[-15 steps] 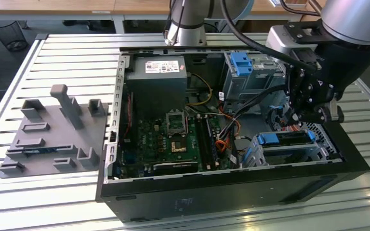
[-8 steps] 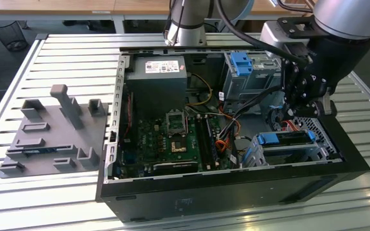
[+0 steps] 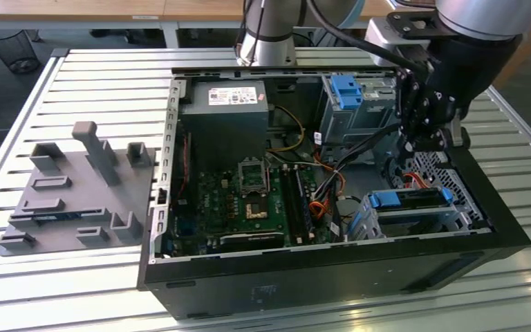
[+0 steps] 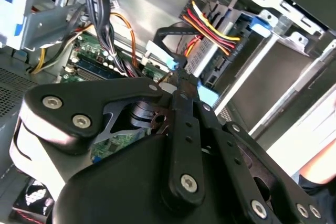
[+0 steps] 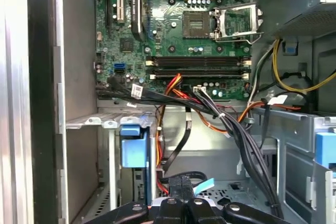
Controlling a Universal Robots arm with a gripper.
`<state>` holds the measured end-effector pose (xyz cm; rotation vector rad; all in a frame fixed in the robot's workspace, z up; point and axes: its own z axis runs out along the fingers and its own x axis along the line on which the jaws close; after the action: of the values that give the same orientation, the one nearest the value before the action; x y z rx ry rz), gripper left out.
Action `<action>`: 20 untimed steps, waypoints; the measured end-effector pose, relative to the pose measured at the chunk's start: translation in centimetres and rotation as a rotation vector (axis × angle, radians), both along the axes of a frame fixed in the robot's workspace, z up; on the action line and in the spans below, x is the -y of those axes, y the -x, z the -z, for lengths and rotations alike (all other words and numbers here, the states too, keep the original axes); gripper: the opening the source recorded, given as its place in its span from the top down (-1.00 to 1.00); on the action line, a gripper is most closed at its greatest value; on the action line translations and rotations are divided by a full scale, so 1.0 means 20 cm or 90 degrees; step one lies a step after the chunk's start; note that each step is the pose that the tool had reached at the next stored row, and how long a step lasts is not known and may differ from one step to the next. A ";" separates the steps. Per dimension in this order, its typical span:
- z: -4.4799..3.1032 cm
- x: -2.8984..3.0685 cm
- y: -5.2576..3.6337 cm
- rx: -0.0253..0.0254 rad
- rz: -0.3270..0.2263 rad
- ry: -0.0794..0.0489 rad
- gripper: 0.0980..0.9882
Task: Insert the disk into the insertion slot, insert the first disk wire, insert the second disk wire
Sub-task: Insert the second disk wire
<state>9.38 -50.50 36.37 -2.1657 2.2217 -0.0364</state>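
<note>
As seen in the exterior view, computer case [image 3: 339,263]: an open black tower is laid on its side on a slatted table [image 3: 90,76]; a motherboard [image 3: 247,194] and a grey power supply [image 3: 224,104] are held in it.
Insertion slot [image 3: 413,220]: the low silver cage is set in the case at the lower right of the frame, and it is occupied.
Disk [image 3: 413,200]: it is seated in the insertion slot, framed by its blue carrier; its long axis is laid across the frame, from the exterior view's left to the exterior view's right.
Taller cage [image 3: 358,104]: it is placed at the upper right of the frame and a blue tab [image 3: 344,90] is carried on it.
Gripper [image 3: 427,135]: it is hung inside the case, just above the disk.
Grey fixture [image 3: 72,200]: it is laid on the table at the exterior view's left.
Second wrist view, gripper [image 4: 176,74]: the fingers are drawn together on nothing, with the blue-tipped end of a black wire [image 4: 163,31] beyond them.
Red and yellow wires [image 4: 210,24]: they are run to the end of the disk just beyond the fingertips.
First wrist view, carrier [image 5: 134,148]: the blue carrier is seen standing in the cage, beside the gripper.
Motherboard beyond: it is crossed by a bundle of black cables [image 5: 210,111].
</note>
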 end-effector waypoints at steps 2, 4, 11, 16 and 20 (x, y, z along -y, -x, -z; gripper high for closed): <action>0.000 -0.006 0.000 0.0000 0.000 0.001 0.98; 0.002 -0.013 0.000 0.0000 0.000 0.002 0.98; 0.019 -0.035 0.000 0.0000 0.000 0.008 0.82; 0.031 -0.047 0.000 0.0000 0.000 0.012 0.65; 0.044 -0.054 0.000 0.0000 0.000 0.014 0.65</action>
<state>9.37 -49.42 35.50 -2.1769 2.2323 -0.0618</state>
